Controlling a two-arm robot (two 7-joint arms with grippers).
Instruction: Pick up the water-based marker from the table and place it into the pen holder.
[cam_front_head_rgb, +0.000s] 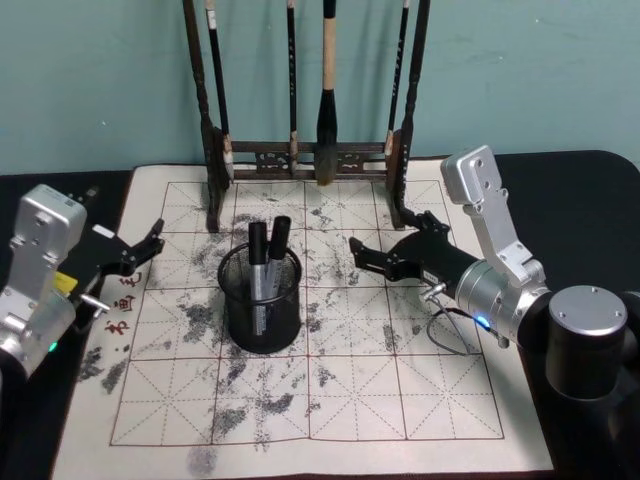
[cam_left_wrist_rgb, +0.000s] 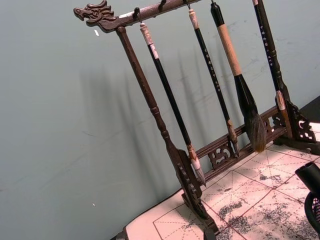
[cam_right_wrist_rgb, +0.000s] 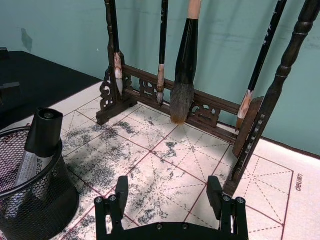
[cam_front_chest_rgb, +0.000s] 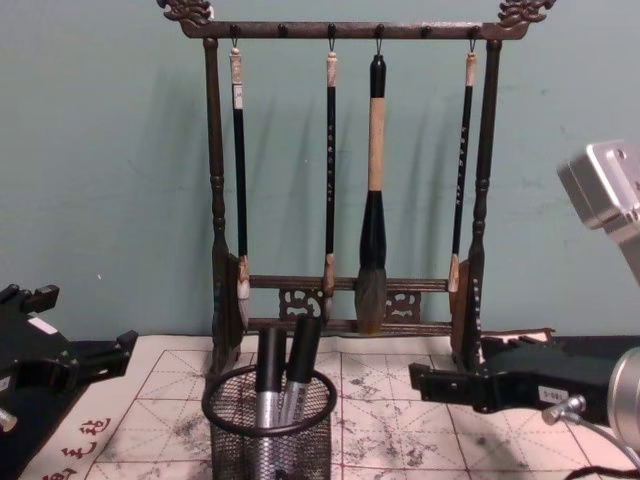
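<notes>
The black mesh pen holder (cam_front_head_rgb: 262, 305) stands on the practice mat, left of its middle. Two markers (cam_front_head_rgb: 268, 255) with black caps and grey bodies stand upright inside it, also seen in the chest view as markers (cam_front_chest_rgb: 285, 370) in the pen holder (cam_front_chest_rgb: 268, 435). My right gripper (cam_front_head_rgb: 356, 256) hovers to the holder's right, open and empty. In the right wrist view its gripper (cam_right_wrist_rgb: 168, 194) has spread fingers, with the pen holder (cam_right_wrist_rgb: 35, 200) off to one side. My left gripper (cam_front_head_rgb: 156, 238) sits open and empty at the mat's left edge.
A tall dark wooden brush rack (cam_front_head_rgb: 300, 155) with several hanging brushes stands at the mat's far edge, close behind the holder. The ink-stained grid mat (cam_front_head_rgb: 400, 400) lies on a black table. A teal wall (cam_front_chest_rgb: 100, 150) is behind.
</notes>
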